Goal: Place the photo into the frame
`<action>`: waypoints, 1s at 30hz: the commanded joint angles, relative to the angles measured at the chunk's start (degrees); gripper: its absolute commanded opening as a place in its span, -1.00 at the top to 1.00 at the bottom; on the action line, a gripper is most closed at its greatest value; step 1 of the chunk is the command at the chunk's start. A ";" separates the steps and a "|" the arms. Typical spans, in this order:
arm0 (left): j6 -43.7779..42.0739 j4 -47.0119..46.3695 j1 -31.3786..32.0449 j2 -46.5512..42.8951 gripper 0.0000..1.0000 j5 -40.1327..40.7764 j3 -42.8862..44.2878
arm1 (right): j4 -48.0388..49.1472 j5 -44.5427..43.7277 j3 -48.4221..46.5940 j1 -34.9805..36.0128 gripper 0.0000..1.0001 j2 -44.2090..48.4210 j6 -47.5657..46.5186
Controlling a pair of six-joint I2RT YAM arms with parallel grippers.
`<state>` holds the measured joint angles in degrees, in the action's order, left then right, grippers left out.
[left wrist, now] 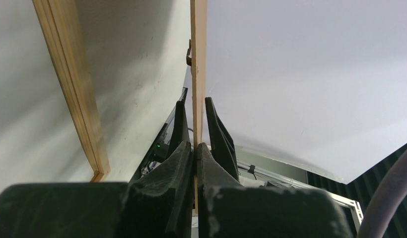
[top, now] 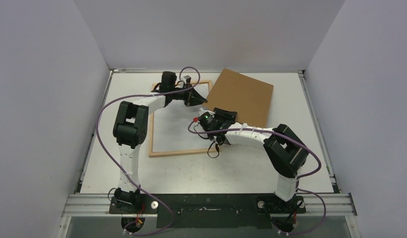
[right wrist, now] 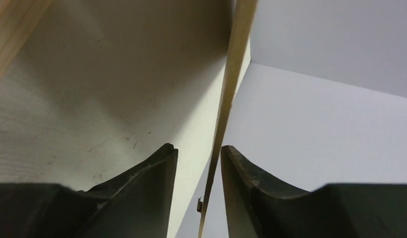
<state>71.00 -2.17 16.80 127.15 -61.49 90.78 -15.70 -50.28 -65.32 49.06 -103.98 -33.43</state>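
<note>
The light-wood frame [top: 151,130] lies on the white table, left of centre. My left gripper [top: 196,98] is at the frame's far right corner. In the left wrist view it [left wrist: 196,145] is shut on the thin edge of the brown backing board, and a rail of the frame [left wrist: 198,59] runs at the left. My right gripper [top: 220,117] is just beside it. In the right wrist view it [right wrist: 198,149] is open, with the board's edge passing between its fingers, nearer the right one. The photo is not in view.
A brown backing board [top: 246,96] is held up, tilted, at the back right, partly under my right gripper. White walls enclose the table on three sides. A metal rail [top: 206,203] runs along the near edge by the arm bases. Purple cables loop off both arms.
</note>
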 commanded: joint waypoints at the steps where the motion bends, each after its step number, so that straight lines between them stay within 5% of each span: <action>1: 2.21 -5.55 -0.36 -5.05 1.00 -2.08 -0.68 | 6.17 -4.03 0.59 -0.52 0.35 0.50 -2.96; 9: 3.99 -11.88 -0.53 -7.19 0.85 -2.83 -2.37 | 9.21 -4.08 1.72 -0.51 1.00 4.67 -4.32; 12: 6.00 -15.23 -0.75 -7.55 0.55 -2.90 -3.03 | 9.03 -3.69 1.28 -0.45 1.00 6.65 -4.31; 17: 8.22 -23.65 -1.60 -9.37 -0.45 -1.87 -3.92 | 6.02 -1.43 -0.92 -0.45 1.00 10.38 -2.14; 30: 5.15 -21.56 -7.57 -13.33 -0.94 0.69 -1.10 | 0.00 6.44 -5.34 -3.47 1.00 20.10 0.60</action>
<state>77.91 -21.52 11.79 118.76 -61.76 87.55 -14.35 -46.81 -64.62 47.86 -89.08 -36.03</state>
